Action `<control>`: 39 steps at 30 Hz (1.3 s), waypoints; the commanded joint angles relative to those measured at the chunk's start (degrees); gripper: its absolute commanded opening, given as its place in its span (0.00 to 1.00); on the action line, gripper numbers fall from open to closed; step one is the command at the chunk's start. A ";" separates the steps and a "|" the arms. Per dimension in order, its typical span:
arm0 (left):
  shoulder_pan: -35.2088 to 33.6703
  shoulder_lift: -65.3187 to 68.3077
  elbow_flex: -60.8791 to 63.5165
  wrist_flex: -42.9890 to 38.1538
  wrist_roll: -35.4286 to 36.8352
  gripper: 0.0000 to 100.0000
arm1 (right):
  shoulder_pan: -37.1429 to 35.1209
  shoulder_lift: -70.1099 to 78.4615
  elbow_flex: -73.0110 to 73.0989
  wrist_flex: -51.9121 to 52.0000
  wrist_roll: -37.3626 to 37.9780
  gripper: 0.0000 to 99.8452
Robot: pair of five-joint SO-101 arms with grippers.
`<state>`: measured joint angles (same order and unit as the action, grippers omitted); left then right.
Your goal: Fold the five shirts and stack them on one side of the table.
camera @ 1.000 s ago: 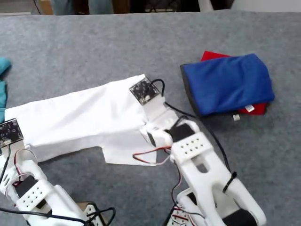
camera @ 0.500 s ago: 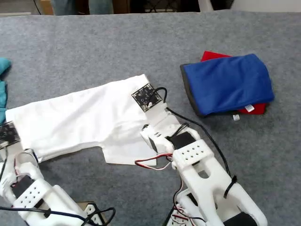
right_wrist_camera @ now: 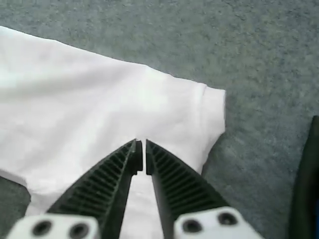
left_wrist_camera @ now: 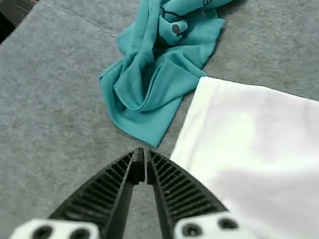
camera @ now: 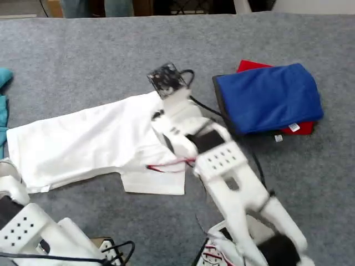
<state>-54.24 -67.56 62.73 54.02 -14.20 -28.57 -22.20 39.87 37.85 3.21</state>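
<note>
- The white shirt [camera: 89, 144] lies spread on the worktop [camera: 83, 61], likely laid out for folding.
- The right gripper [right_wrist_camera: 140, 145] hangs clenched and empty over its sleeve.
- The left gripper [left_wrist_camera: 142, 157], also clenched and empty, is beside its edge, near the crumpled teal shirt [left_wrist_camera: 159, 74].
- The folded blue shirt [camera: 269, 97] rests on the red shirt [camera: 249, 65], starting the stack.
</note>
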 commanded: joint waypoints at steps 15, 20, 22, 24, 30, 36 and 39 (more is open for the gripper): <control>3.03 13.19 20.79 -26.64 6.42 0.03 | -7.30 28.88 -11.30 5.27 -10.99 0.01; 2.77 12.66 20.79 -26.64 6.42 0.03 | -7.38 23.69 -0.92 5.63 -10.64 0.01; 2.77 12.66 20.79 -26.64 6.42 0.03 | -8.26 20.79 3.47 5.80 -10.55 0.01; 2.77 12.66 20.79 -26.64 6.42 0.03 | -9.41 16.75 7.60 6.59 -10.55 0.01; 2.77 12.66 20.79 -26.64 6.42 0.03 | -12.84 1.01 14.99 6.95 -10.55 0.01; 3.03 12.75 20.44 -26.55 6.42 0.03 | -12.57 -9.01 16.57 6.86 -10.55 0.01; 3.21 12.75 18.51 -26.55 6.51 0.03 | -10.46 -10.86 16.04 5.71 -8.79 0.01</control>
<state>-50.99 -53.85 83.82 28.44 -8.22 -40.44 -30.11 56.31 44.62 -7.43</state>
